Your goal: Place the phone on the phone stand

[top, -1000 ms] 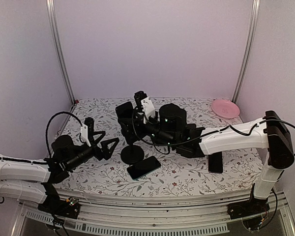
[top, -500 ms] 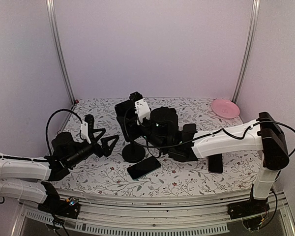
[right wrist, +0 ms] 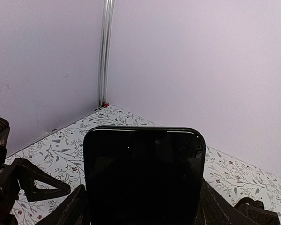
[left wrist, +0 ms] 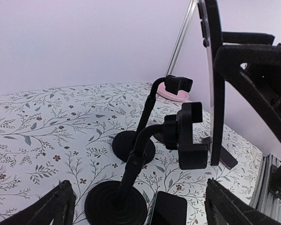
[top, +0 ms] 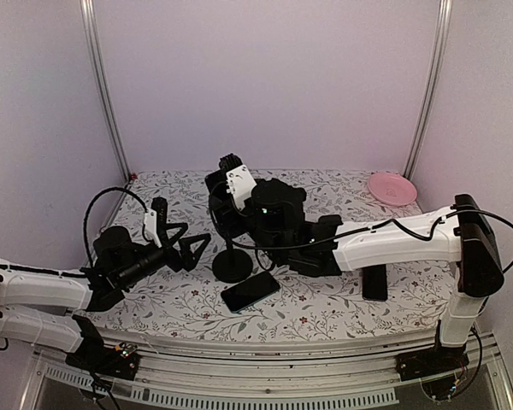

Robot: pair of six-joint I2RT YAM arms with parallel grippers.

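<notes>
My right gripper (top: 222, 205) is shut on a black phone (right wrist: 144, 178) and holds it upright above the table, its dark screen filling the right wrist view. From the left wrist the same phone (left wrist: 210, 79) shows edge-on, just right of the near phone stand's cradle (left wrist: 189, 140) and apart from it. That stand has a round black base (top: 232, 266) and a bent stem. My left gripper (top: 185, 248) is open and empty, well above the table left of the stand's base (left wrist: 114, 206).
A second phone (top: 250, 290) lies flat in front of the stand's base. A dark slab (top: 374, 282) lies to the right. Another black stand (left wrist: 133, 145) is behind the near one. A pink plate (top: 391, 188) sits at the back right corner.
The right arm has turned the phone almost in place, over the stand. The left gripper has barely moved, still open.
</notes>
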